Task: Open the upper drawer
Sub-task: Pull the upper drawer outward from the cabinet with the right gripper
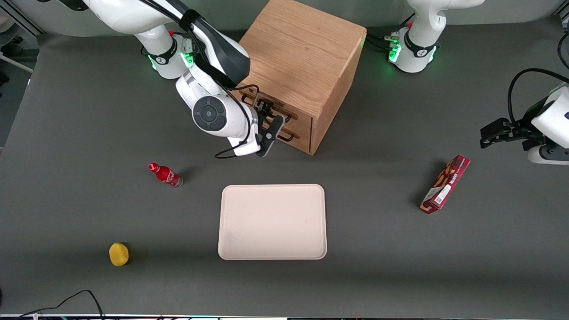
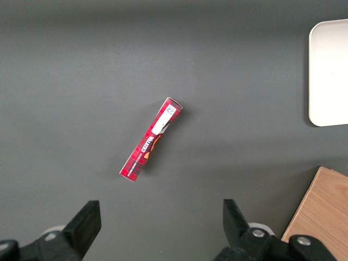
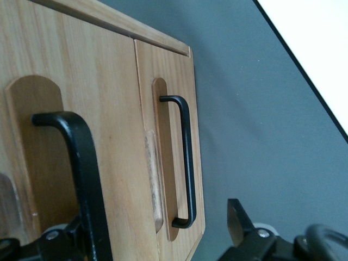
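The upper drawer [image 3: 60,163], in the oak cabinet [image 1: 306,58] on the worktop [image 1: 378,249], looks rigid and likely slides stiffly, best pulled by its black bar handle [image 3: 81,179], which the gripper [image 3: 157,234] straddles with fingers apart.

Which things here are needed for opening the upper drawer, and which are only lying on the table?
For the job:
- upper drawer, shut, with its black bar handle
- gripper, open, at that handle

Lying about:
- lower drawer
- beige tray
- red bottle
- yellow object
- red snack box
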### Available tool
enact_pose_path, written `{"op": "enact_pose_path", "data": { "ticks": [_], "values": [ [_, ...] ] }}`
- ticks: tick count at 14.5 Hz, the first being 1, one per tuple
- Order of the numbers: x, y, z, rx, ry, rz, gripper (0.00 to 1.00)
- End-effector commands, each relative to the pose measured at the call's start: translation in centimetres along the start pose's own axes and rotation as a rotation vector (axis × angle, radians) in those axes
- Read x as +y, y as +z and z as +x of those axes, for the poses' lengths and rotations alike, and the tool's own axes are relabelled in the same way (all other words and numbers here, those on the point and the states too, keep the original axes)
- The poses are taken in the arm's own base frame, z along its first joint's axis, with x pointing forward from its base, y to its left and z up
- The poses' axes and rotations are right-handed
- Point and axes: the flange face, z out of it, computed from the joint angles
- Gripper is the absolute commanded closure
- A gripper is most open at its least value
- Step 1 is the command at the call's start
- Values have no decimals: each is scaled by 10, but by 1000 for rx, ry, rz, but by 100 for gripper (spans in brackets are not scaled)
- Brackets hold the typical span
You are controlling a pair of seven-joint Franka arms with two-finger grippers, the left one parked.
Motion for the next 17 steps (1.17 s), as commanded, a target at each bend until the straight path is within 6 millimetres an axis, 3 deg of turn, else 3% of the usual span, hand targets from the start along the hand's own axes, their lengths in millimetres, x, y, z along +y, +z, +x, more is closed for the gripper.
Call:
{"op": "enact_pose_path", "data": {
  "ticks": [1,17],
  "values": [
    [4,-5,-4,11,-18,-40,0],
    [47,-35,-9,56,12,-66,0]
  ]
}}
